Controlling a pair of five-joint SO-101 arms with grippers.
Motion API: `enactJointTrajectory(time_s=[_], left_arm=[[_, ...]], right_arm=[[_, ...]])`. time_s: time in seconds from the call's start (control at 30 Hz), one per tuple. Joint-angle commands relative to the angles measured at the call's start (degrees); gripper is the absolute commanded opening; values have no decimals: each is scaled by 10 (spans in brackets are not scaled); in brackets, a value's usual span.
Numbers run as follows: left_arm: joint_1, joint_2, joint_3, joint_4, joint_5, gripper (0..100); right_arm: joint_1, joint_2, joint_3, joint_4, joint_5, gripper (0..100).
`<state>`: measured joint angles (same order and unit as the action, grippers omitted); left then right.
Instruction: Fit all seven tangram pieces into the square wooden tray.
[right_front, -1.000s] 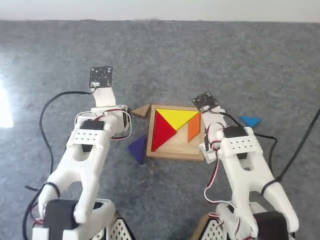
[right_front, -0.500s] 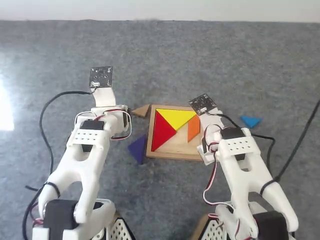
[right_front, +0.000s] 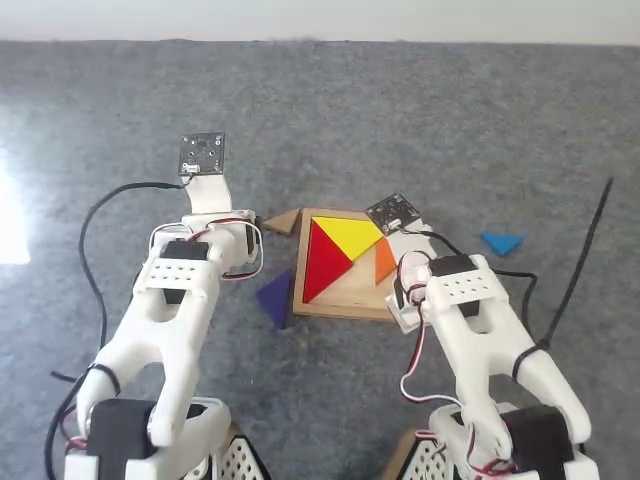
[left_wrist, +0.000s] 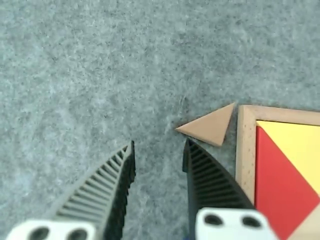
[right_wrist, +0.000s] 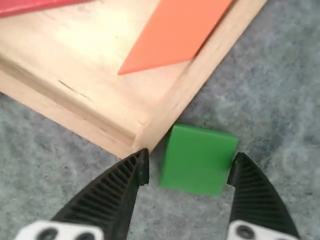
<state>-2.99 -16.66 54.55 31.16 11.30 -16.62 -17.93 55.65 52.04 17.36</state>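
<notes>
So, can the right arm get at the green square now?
Probably yes: the green square lies on the grey mat, with the open right end effector straddling it. The tray corner close beside one fingertip may crowd it.

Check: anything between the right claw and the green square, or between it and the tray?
Nothing blocks the grasp: the open right claw straddles the green square. Only the tray rim separates it from the tray's bare floor.

White arms, black ribbed fingers
</notes>
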Motion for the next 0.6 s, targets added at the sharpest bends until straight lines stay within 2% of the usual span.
enactJointTrajectory(time_s=[0.0, 0.57], left_arm=[[4, -3, -22, -12, 3, 156], [3, -3, -22, -12, 3, 156]], right_arm=[[6, 7, -3, -15, -6, 270], [50, 12, -8, -9, -4, 270]])
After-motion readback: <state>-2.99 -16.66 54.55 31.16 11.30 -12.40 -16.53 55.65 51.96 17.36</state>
